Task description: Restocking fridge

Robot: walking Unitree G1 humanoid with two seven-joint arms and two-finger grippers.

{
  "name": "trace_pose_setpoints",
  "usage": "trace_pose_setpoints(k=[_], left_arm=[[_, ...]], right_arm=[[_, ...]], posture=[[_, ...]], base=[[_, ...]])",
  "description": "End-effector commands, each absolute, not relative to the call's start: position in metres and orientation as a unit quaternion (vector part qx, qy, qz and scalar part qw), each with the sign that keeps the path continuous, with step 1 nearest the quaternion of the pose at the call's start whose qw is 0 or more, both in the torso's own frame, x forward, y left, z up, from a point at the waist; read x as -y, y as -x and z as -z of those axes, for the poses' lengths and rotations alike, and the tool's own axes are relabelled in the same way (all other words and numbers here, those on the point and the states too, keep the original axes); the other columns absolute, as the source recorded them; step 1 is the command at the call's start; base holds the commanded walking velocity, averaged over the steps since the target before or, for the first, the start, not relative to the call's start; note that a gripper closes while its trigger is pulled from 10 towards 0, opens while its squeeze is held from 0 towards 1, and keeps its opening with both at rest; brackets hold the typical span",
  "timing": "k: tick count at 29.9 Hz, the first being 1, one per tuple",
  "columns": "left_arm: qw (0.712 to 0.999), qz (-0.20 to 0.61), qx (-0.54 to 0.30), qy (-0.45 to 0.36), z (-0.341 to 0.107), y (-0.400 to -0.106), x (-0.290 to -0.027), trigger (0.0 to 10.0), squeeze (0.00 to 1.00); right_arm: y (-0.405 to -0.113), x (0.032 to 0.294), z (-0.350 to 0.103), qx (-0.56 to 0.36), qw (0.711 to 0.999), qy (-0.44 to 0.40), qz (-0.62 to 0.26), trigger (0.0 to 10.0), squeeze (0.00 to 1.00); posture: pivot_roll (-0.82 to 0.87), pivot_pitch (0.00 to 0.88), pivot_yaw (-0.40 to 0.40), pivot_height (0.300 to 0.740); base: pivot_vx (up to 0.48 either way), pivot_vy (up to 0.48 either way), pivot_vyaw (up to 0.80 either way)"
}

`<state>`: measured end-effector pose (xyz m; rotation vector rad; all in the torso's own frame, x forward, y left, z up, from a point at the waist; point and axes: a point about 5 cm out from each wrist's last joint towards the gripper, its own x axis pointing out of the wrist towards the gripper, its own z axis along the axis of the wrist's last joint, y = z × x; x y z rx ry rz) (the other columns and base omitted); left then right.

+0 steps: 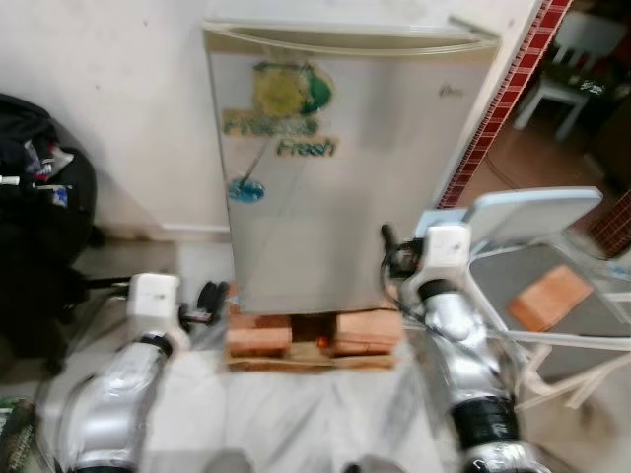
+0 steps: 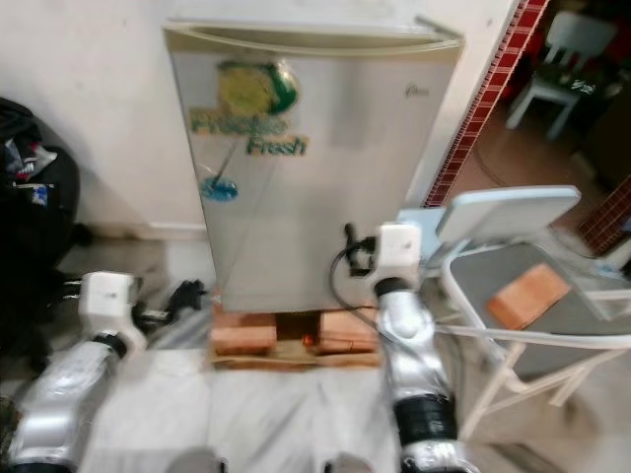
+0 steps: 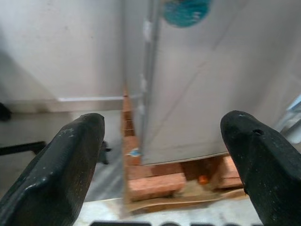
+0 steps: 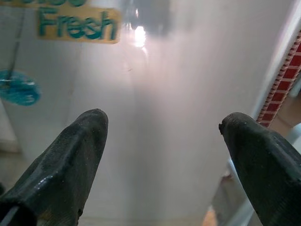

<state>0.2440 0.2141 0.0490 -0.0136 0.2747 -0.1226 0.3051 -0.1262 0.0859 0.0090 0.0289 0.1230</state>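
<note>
A small silver fridge (image 1: 345,158) stands against the wall with its door closed, raised on bricks (image 1: 261,340). A yellow and green "Fresh" sticker (image 1: 281,118) and a blue sticker (image 4: 16,89) mark the door. My right gripper (image 4: 162,141) is open, held close in front of the door's lower right part, with nothing between its fingers. My left gripper (image 3: 162,155) is open and empty too, low at the fridge's lower left corner, facing the door's edge and the bricks (image 3: 155,183).
A black wheeled chair stands at the left. A folding chair (image 1: 552,296) with a brown block (image 1: 549,296) on its seat stands close at the right. A red-tiled pillar edge (image 1: 503,99) rises beside the fridge.
</note>
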Motion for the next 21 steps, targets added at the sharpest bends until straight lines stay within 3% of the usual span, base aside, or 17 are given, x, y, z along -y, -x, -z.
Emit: trace_pose_setpoints(k=[1,13,16,21], left_arm=[[0.988,0.074,-0.133,0.011,-0.0504,-0.2473,-0.2064,10.0,0.0],[0.988,0.072,-0.139,0.008,-0.0495,-0.2492,-0.2077,10.0,0.0],[0.989,0.075,-0.128,0.0,-0.0515,-0.2493,-0.2091,10.0,0.0],[0.99,0.079,-0.119,0.0,-0.0536,-0.2501,-0.2079,10.0,0.0]], right_arm=[[-0.3071,0.1402,-0.0901,-0.01,0.999,0.005,-0.043,10.0,0.0],[-0.3092,0.1393,-0.0911,-0.011,0.999,0.005,-0.042,10.0,0.0],[-0.3089,0.141,-0.0908,-0.013,0.999,0.004,-0.04,10.0,0.0],[-0.3069,0.1429,-0.0886,-0.015,0.999,0.006,-0.04,10.0,0.0]], posture=[[0.11,0.028,-0.026,0.74],[0.12,0.024,-0.026,0.74],[0.12,0.023,-0.027,0.74],[0.11,0.02,-0.028,0.74]], base=[[0.0,0.48,-0.43],[0.0,0.48,0.0],[0.0,0.467,-0.68],[0.0,0.0,-0.6]])
